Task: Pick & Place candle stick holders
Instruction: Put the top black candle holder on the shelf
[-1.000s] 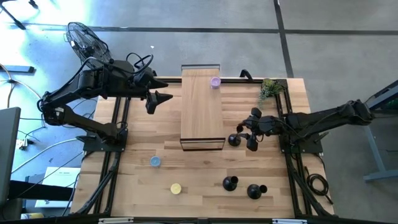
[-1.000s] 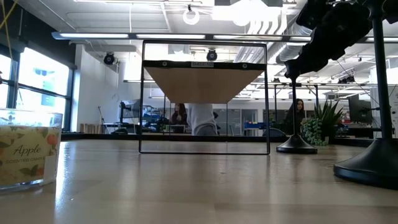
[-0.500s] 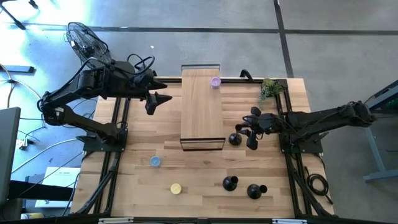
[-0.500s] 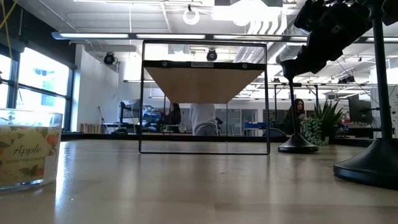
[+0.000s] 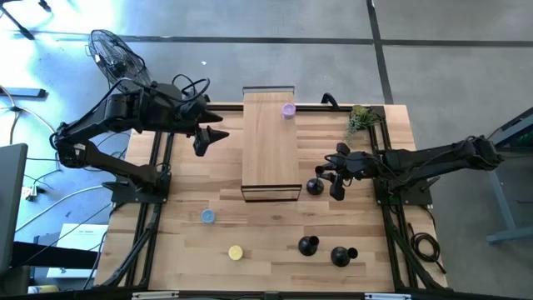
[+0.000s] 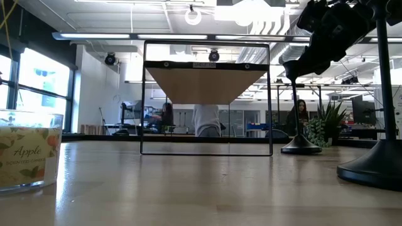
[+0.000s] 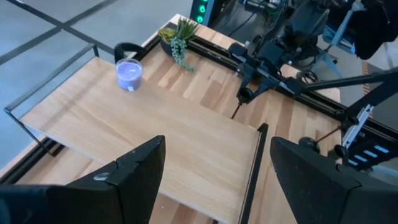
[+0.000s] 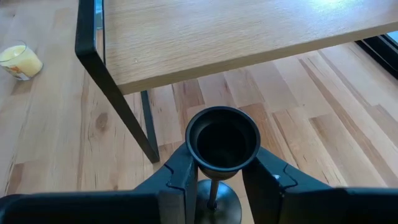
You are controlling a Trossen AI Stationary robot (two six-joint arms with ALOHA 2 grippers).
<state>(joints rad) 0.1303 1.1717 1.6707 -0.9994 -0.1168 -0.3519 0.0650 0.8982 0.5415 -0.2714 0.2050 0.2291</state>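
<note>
Three matte-black candle stick holders stand on the table. One [image 5: 314, 187] stands by the wooden shelf's near right corner, and my right gripper [image 5: 330, 182] is shut on it; its base [image 6: 300, 148] rests on the table. Two more holders [image 5: 309, 245] [image 5: 341, 255] stand nearer the front edge. My left gripper [image 5: 210, 136] is open and empty, in the air to the left of the shelf [image 5: 271, 146]. My right gripper pinches the holder's cup [image 8: 222, 163], at the top of the thin stem, between its two fingers [image 8: 181, 171]. The fingers come slanting down from the table's right side, one on each side of the cup's lower half. The holder stands upright with its base on the table.
A purple candle [image 5: 288, 109] sits on the shelf top at its far end. A blue candle [image 5: 207, 217] and a yellow candle [image 5: 236, 252] stand at the front left. A small plant [image 5: 360, 119] stands at the back right. People move in the room behind.
My right gripper has closed on the holder's cup. The holder's base has stayed on the table.
</note>
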